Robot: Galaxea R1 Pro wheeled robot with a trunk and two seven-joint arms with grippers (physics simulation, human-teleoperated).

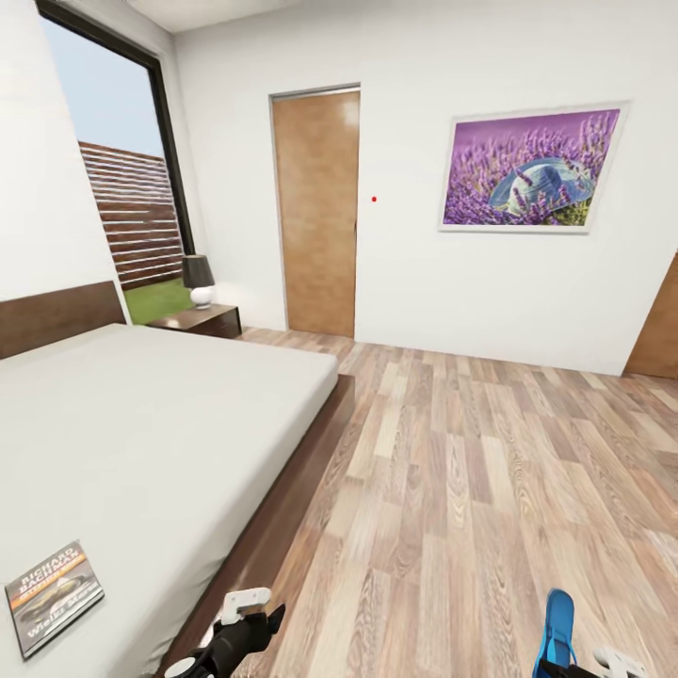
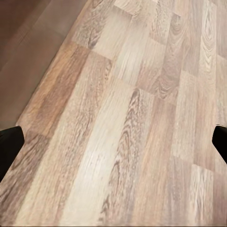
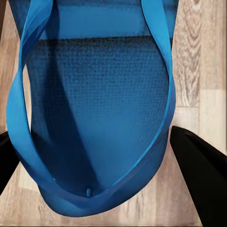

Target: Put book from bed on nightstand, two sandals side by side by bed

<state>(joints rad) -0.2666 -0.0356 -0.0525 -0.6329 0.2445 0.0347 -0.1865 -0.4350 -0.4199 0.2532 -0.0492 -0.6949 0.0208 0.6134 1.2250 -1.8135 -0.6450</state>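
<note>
The book [image 1: 54,598], dark with an orange band, lies flat near the foot corner of the bed's grey mattress [image 1: 141,424]. A nightstand [image 1: 200,321] stands beyond the bed by the window. One bright blue sandal [image 1: 557,633] hangs upright above the floor at the lower right; in the right wrist view the sandal [image 3: 94,94] sits between the black fingers [image 3: 201,182], and my right gripper [image 3: 101,175] is shut on it. My left arm [image 1: 240,636] reaches down beside the bed frame. My left gripper [image 2: 113,146] is open over bare floor planks.
A small lamp [image 1: 199,281] stands on the nightstand. A wooden door [image 1: 318,212] is in the far wall, a lavender picture [image 1: 530,169] to its right, and a tall window [image 1: 127,188] at left. Wood-plank floor [image 1: 471,471] stretches right of the bed's dark frame [image 1: 282,508].
</note>
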